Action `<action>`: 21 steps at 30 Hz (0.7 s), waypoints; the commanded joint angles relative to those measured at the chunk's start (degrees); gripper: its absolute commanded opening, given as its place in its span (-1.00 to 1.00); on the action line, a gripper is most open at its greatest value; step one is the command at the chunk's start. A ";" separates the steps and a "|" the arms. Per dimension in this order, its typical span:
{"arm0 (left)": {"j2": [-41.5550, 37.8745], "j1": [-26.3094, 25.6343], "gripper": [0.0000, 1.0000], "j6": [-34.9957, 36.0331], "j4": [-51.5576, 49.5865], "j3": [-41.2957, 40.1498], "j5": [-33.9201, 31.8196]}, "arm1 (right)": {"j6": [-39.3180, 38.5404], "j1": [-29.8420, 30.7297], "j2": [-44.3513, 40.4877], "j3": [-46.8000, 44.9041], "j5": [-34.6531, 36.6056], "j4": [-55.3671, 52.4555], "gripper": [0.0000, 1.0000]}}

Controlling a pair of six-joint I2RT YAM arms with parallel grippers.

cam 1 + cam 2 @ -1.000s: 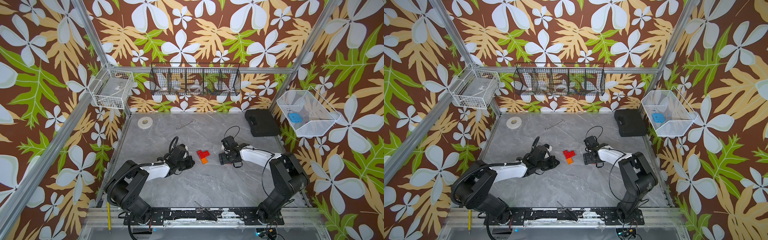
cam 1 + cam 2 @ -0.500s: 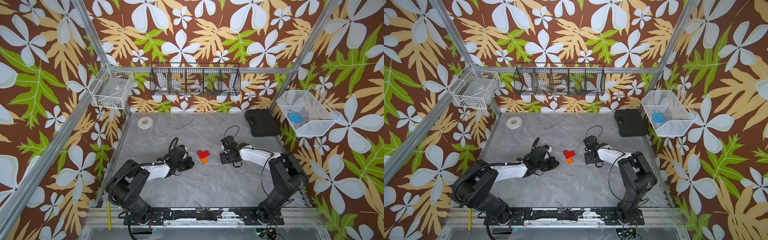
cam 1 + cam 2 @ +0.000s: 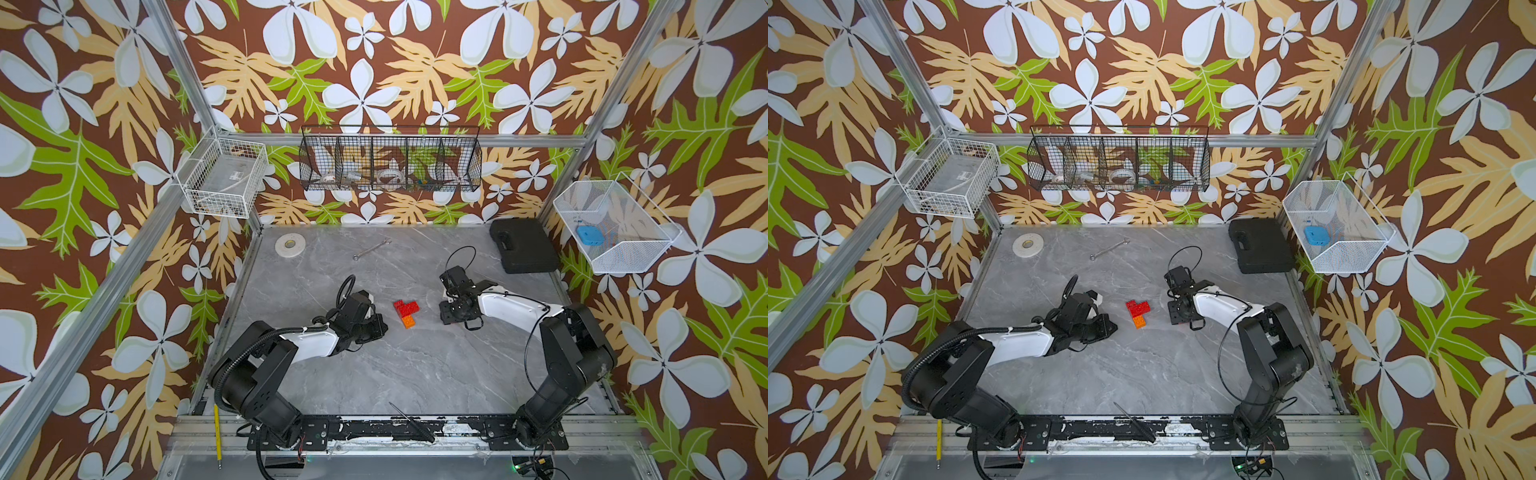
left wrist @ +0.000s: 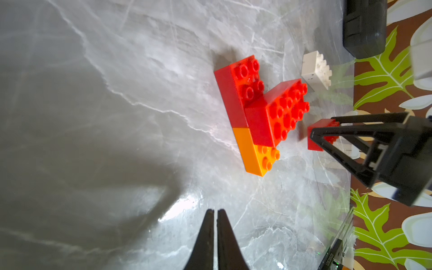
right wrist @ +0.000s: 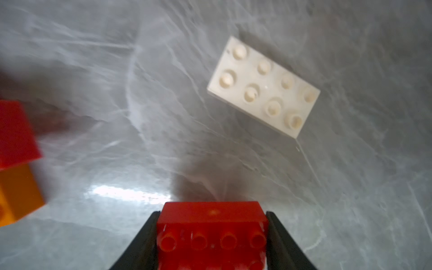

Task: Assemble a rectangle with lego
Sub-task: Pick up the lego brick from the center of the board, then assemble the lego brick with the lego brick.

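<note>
While my right claw [image 5: 211, 214] grips the loose red brick [image 5: 210, 233] just beside the joined cluster [image 4: 261, 112] on the desk [image 3: 374, 374], I would lift it straight, square its studs, then press down. My left claw [image 4: 215, 211] is closed, empty. I count three red bricks, one orange brick [image 4: 257, 152], one white brick [image 5: 264, 86].

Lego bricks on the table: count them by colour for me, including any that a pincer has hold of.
Red brick: 3, one of them in the right pincer
Orange brick: 1
White brick: 1
Total: 5
</note>
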 commanded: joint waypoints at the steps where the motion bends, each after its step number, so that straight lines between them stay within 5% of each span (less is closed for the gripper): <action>1: -1.19 0.55 -0.82 0.53 0.90 -0.80 -0.66 | -1.42 2.78 0.18 4.41 -0.55 -5.90 0.03; 21: -7.84 2.93 -0.82 1.09 -0.07 -5.69 -2.58 | -0.06 12.07 13.27 18.38 -3.83 -8.50 0.03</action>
